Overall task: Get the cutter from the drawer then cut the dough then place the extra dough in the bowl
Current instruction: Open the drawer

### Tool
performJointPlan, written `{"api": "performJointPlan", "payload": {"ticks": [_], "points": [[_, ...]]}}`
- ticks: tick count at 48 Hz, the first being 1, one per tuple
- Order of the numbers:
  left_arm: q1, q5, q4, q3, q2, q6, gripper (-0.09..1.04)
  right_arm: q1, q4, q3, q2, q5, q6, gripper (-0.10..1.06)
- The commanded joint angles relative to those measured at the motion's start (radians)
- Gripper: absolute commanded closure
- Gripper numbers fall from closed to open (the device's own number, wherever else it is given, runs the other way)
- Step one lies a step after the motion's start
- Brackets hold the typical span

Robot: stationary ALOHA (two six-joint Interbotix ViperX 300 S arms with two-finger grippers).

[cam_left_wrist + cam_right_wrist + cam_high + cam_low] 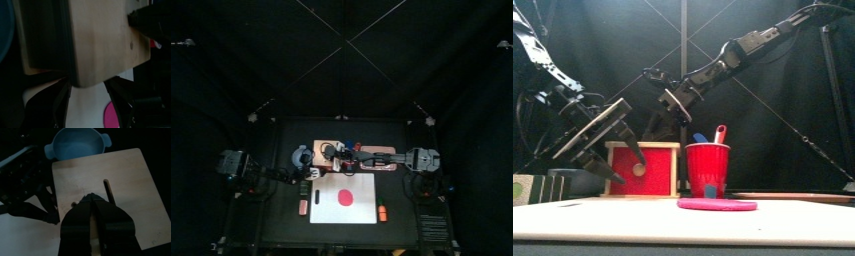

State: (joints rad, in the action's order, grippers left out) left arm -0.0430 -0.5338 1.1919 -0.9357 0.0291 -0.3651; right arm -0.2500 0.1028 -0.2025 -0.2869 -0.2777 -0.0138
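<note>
Wood box point(643, 145) lower left in front view, drawer point(652, 160) shut, cutter probably inside. Left gripper point(88, 86) wide round its corner, right gripper point(93, 197) pinched shut and empty over it; I'd pin the box, then pull the drawer straight

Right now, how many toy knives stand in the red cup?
2. A blue knife and a red knife stick out of the red cup side by side, blue on the front view's left. The cup wall may hide more.
</note>
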Motion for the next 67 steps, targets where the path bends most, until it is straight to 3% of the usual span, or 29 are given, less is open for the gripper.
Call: {"api": "performJointPlan", "payload": {"ticks": [1, 11, 29, 67], "points": [[0.005, -0.017, -0.002, 0.017, -0.002, 0.003, 0.09, 0.000, -0.003, -0.015, -0.003, -0.026, -0.002, 0.91], [0.008, -0.037, 0.003, 0.014, 0.011, 0.002, 0.14, 0.000, -0.003, -0.014, -0.003, -0.026, -0.002, 0.91], [-0.005, -0.005, 0.017, -0.002, 0.023, 0.000, 0.39, 0.000, -0.006, -0.014, -0.009, -0.025, -0.003, 0.91], [-0.221, 0.002, 0.160, -0.017, 0.017, 0.000, 0.40, -0.021, -0.011, -0.006, -0.026, -0.069, -0.003, 0.91]]}}
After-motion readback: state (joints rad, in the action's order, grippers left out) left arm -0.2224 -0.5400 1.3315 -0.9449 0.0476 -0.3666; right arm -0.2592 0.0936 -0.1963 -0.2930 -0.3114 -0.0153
